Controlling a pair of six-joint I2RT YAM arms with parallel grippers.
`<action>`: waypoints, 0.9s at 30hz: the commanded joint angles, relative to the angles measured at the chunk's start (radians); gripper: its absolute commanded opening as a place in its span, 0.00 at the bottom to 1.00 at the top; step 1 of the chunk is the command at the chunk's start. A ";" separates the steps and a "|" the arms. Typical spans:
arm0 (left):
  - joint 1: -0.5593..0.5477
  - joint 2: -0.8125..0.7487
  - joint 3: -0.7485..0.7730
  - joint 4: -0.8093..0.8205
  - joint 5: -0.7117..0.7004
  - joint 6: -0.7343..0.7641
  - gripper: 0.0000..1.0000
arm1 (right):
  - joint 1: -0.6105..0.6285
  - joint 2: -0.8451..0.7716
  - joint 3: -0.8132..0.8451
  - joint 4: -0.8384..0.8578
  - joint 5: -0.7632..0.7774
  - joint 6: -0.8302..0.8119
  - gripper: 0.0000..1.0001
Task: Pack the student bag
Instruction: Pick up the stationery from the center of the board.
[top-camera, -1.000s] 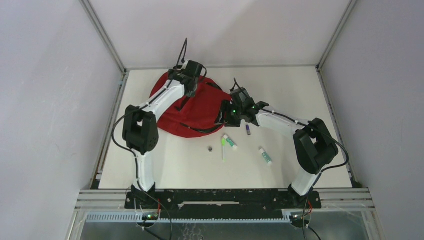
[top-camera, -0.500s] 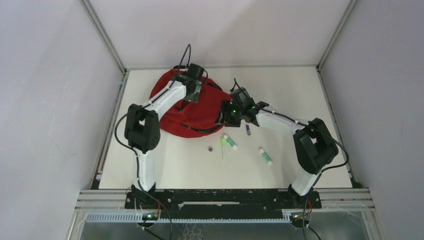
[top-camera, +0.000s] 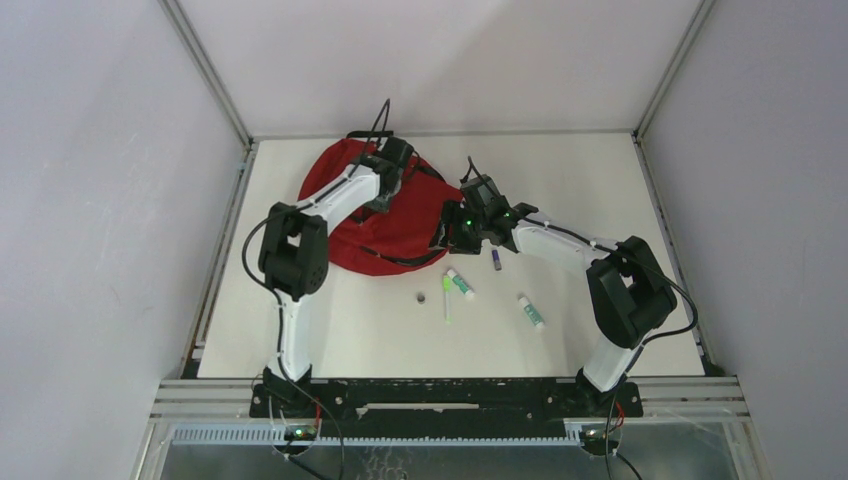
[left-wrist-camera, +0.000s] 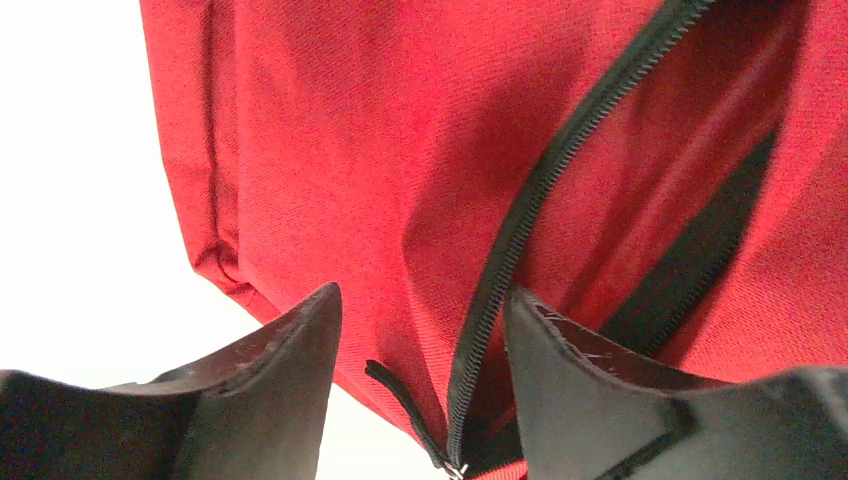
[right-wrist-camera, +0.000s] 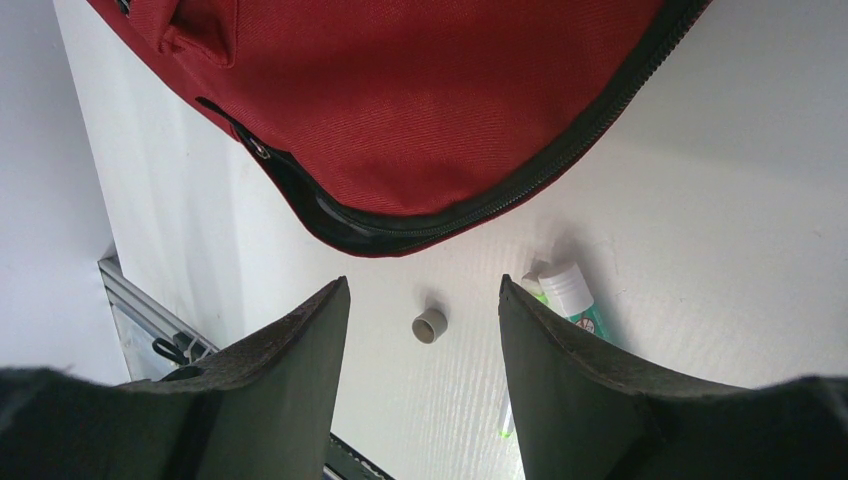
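The student bag (top-camera: 395, 225) is a red backpack lying flat at the back left of the table. My left gripper (top-camera: 384, 196) hovers over its upper part. In the left wrist view the left gripper (left-wrist-camera: 420, 310) is open, its jaws astride the black zip (left-wrist-camera: 530, 210) and the zip pull (left-wrist-camera: 405, 410), touching neither. The zip is parted, showing dark inside. My right gripper (top-camera: 446, 237) hangs at the bag's right edge. The right wrist view shows the right gripper (right-wrist-camera: 422, 300) open and empty above the table, with the bag's rim (right-wrist-camera: 420, 100) just beyond.
On the white table in front of the bag lie a small grey cap (top-camera: 421, 297), a green pen (top-camera: 447, 300), a white-capped green tube (top-camera: 460, 283), a second tube (top-camera: 530, 311) and a small purple item (top-camera: 496, 260). The cap (right-wrist-camera: 430, 325) and tube (right-wrist-camera: 572, 295) sit below the right fingers.
My left gripper has come down and shifted slightly towards me across the bag's top, and its jaws have narrowed. The right arm and the loose items have not moved.
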 joint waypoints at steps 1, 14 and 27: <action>0.008 0.007 0.023 -0.019 -0.119 0.001 0.61 | 0.006 -0.010 0.005 0.026 -0.004 0.001 0.65; 0.024 -0.147 -0.051 0.074 -0.012 -0.013 0.00 | 0.007 -0.045 0.004 -0.004 0.051 -0.017 0.64; 0.043 -0.335 -0.149 0.179 0.053 -0.090 0.00 | -0.156 -0.262 -0.218 -0.075 0.312 -0.231 0.64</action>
